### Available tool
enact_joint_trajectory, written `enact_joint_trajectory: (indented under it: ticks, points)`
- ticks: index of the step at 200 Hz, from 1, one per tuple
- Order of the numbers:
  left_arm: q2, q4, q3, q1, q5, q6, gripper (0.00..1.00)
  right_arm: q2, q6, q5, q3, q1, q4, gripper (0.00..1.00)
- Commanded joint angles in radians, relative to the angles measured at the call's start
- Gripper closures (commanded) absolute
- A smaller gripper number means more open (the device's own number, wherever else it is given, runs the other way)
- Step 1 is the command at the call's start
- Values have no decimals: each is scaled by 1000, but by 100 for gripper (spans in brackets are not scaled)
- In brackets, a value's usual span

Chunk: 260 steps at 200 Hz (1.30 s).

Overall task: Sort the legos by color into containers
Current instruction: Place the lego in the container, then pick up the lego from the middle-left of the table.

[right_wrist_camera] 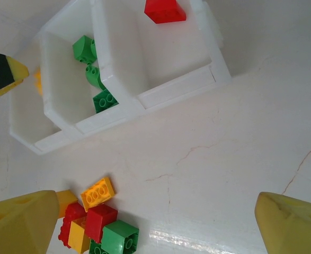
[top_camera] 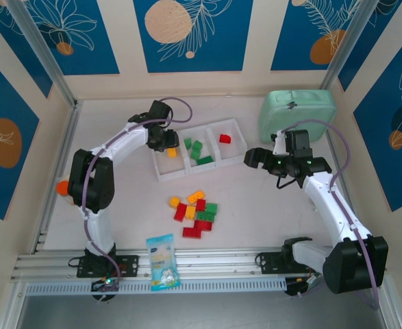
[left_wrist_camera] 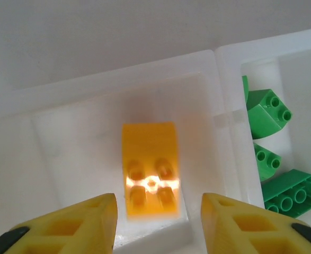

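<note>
The white tray point(top_camera: 161, 173) has three compartments in a row. My left gripper point(top_camera: 161, 142) hovers over its left compartment, open point(left_wrist_camera: 158, 211); a yellow lego point(left_wrist_camera: 150, 169) lies studs up on the floor below, free of both fingers. Four green legos point(top_camera: 197, 151) point(left_wrist_camera: 269, 114) sit in the middle compartment and a red one point(top_camera: 225, 138) point(right_wrist_camera: 165, 10) in the right. Loose red, yellow and green legos point(top_camera: 195, 212) point(right_wrist_camera: 99, 227) are piled on the table in front of the tray. My right gripper point(top_camera: 259, 157) hangs open and holds nothing point(right_wrist_camera: 155, 211) just right of the tray.
A mint-green rounded case point(top_camera: 298, 115) stands at the back right, behind the right arm. A blue-and-white snack packet point(top_camera: 162, 262) lies across the front rail. A small orange object point(top_camera: 62, 186) sits by the left wall.
</note>
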Motion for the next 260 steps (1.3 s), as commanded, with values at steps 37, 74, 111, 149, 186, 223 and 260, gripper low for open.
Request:
enact_joint_trajectory:
  ticks: [37, 74, 111, 149, 186, 223, 260]
  points:
    - [-118, 57, -102, -4, 58, -1, 23, -12, 6, -32, -8, 5, 6, 5]
    - [-237, 17, -190, -62, 12, 48, 7, -11, 5, -34, -8, 8, 6, 5]
    - [-354, -45, -351, -125, 12, 98, 0, -9, 8, -37, -11, 9, 10, 5]
    - [-413, -72, -511, -206, 57, 106, 2, -6, 22, -61, -15, 12, 21, 5]
    - [-385, -78, -535, -306, 81, 116, 6, 12, 24, -68, -8, 18, 20, 6]
    - [-318, -62, -531, -340, 90, 118, 13, 17, 20, -57, 2, 33, 3, 6]
    - [-248, -64, -522, -334, 63, 101, 21, 7, 16, -46, 8, 40, -9, 6]
